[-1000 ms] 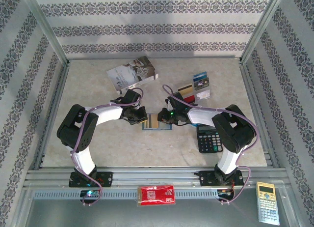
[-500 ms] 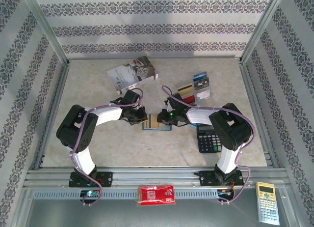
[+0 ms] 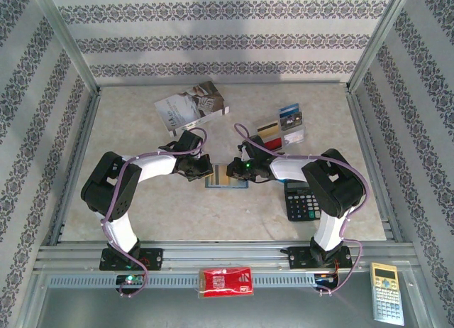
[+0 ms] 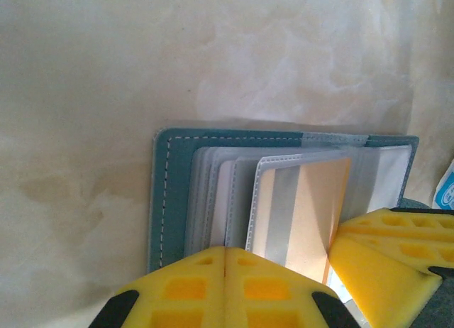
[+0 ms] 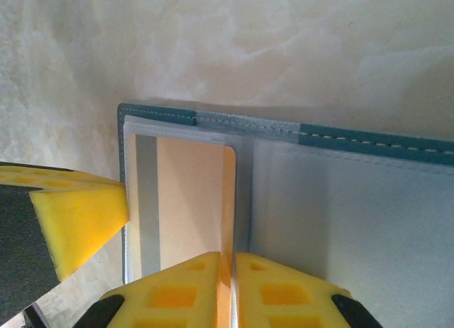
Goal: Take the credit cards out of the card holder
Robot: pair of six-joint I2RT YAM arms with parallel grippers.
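- Front rail: red packet point(image 3: 225, 280); pale calculator point(image 3: 386, 292) to its right.
- Desk point(image 3: 177, 214), right side: black calculator point(image 3: 303, 199).
- Desk centre — the card holder point(image 3: 227, 180) lies open and flat.
- Left jaws: pressed shut at the holder's left edge.
- Right jaws: narrow, open around the tan card's edge — the card lies on the holder.
- Farther back: loose cards point(image 3: 284, 129), then a book point(image 3: 191, 108).

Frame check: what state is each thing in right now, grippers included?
card holder: lying open, clear sleeves fanned.
beige card: at a clear sleeve, one edge between the right jaws, not yet pinched; cannot tell how far out it is.
right gripper: closing on the beige card.
left gripper: shut, holding nothing, tips at the card holder's edge.
loose cards: out of the holder, lying flat.
book: closed, lying flat.
black calculator: flat, keys up.
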